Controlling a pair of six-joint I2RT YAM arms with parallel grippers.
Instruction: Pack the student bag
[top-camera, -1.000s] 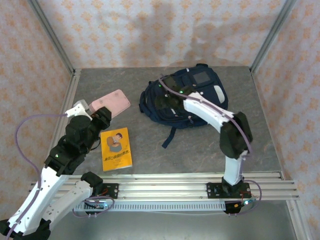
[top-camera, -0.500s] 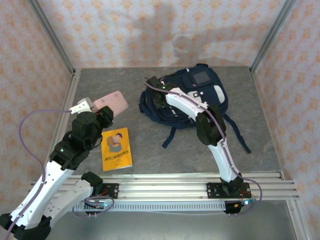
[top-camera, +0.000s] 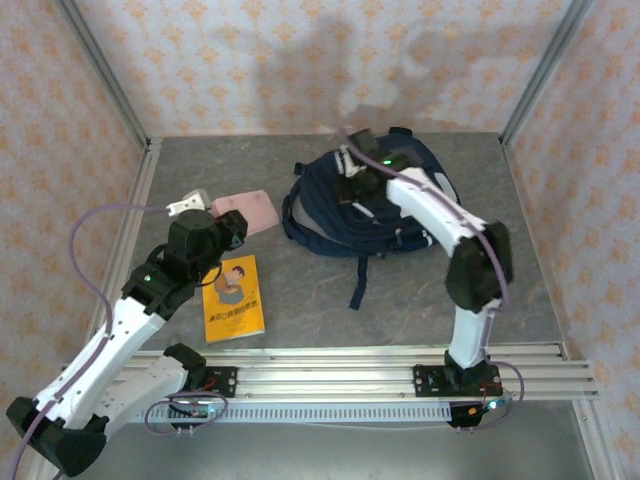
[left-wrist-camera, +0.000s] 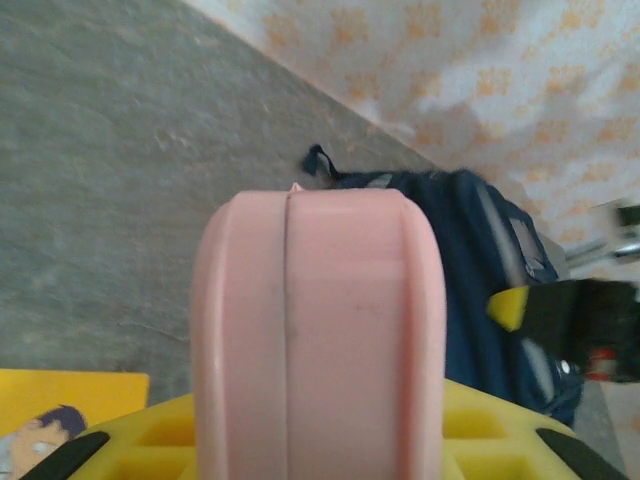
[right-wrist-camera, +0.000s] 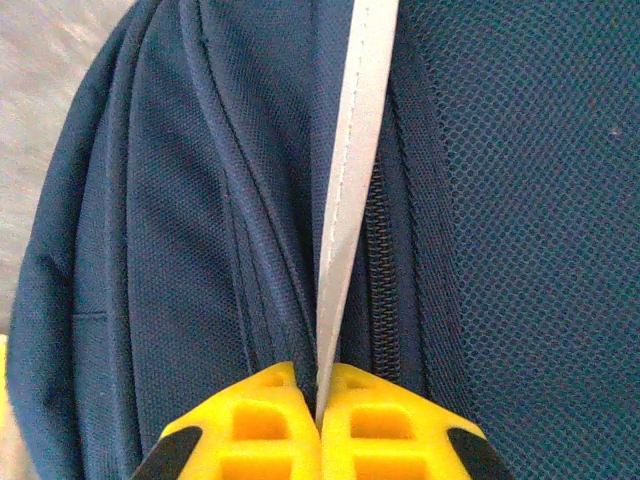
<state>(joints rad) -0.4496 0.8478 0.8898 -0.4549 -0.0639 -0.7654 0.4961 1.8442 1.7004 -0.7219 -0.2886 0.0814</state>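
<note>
The student bag (top-camera: 375, 205) lies toward the far right of the grey table (top-camera: 300, 300), its top end close to the back wall and one dark strap (top-camera: 358, 285) trailing toward the near edge. The right pincer (top-camera: 352, 188) pulls up the bag's left upper part. From the wrist view its yellow fingers (right-wrist-camera: 250, 425) press together, clamped on the student bag (right-wrist-camera: 150, 200), with the white trim stripe (right-wrist-camera: 350, 180) running straight in between them beside a zip.

The left pincer (top-camera: 232, 228) is clamped on the near end of a pink case (top-camera: 255, 208), which sticks out past the fingers toward the bag's left edge without touching it. In the left wrist view the pink case (left-wrist-camera: 320, 330) sits between the yellow fingers (left-wrist-camera: 470, 435), with the bag (left-wrist-camera: 490, 270) beyond it. I cannot tell whether the case rests on the table.

A yellow book (top-camera: 232, 298) lies flat just under the left arm, near the front rail (top-camera: 350, 365). There is bare table between book and bag, more along the far left corner, and a strip to the right of the bag up to the side frame.
</note>
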